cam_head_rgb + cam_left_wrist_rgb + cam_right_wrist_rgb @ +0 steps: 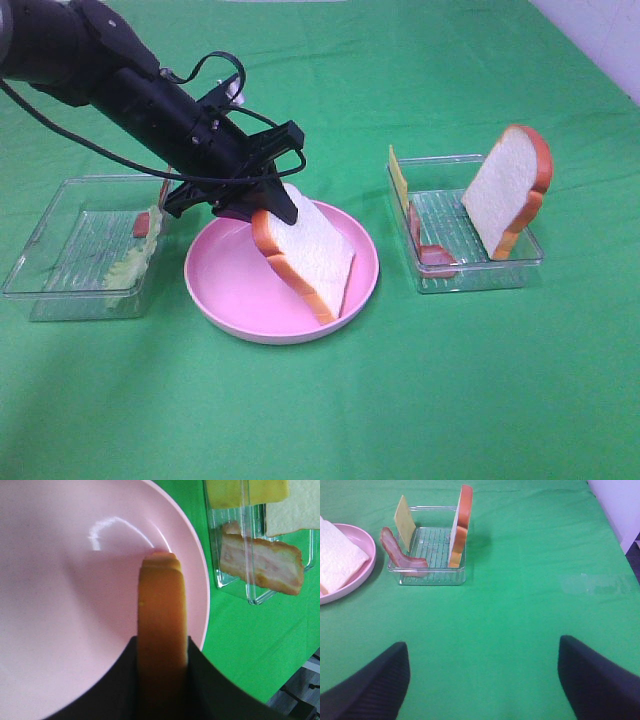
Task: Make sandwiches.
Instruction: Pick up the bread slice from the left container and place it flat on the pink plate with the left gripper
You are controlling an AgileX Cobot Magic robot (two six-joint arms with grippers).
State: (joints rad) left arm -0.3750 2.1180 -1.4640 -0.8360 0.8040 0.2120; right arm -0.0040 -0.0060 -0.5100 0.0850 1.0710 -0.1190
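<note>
Left claw [275, 205]: closed on a bread slice [312, 258], pinching it across its thickness at the crusted upper edge. The slice has a white face and an orange-brown crust. It hangs tilted, slanting down and away from the claw.

Directly below this claw sits a pink plate [225, 290]. The slice's low end comes down to the plate's floor close to the rim (contact looks likely from the wrist camera, but I cannot be sure).

Out past the slice's low end, well apart from the left claw, is a clear tray [480, 272]. It holds:
- a second bread slice [505, 190], standing on edge and leaning at the end farthest from the claw
- a yellow cheese slice [398, 180], upright at the end nearest the claw
- bacon strips [432, 252], slumped low just beside the cheese

Behind the left claw, alongside its arm, is another clear tray [60, 265]. A pale green lettuce leaf [125, 268] lies along its plate-side wall.

Right claw [480, 680]: fingers spread wide with nothing between them, over the bare green cloth [530, 580] that covers the bench. The bread-and-cheese tray lies ahead of it, well apart, on the plate's side.
</note>
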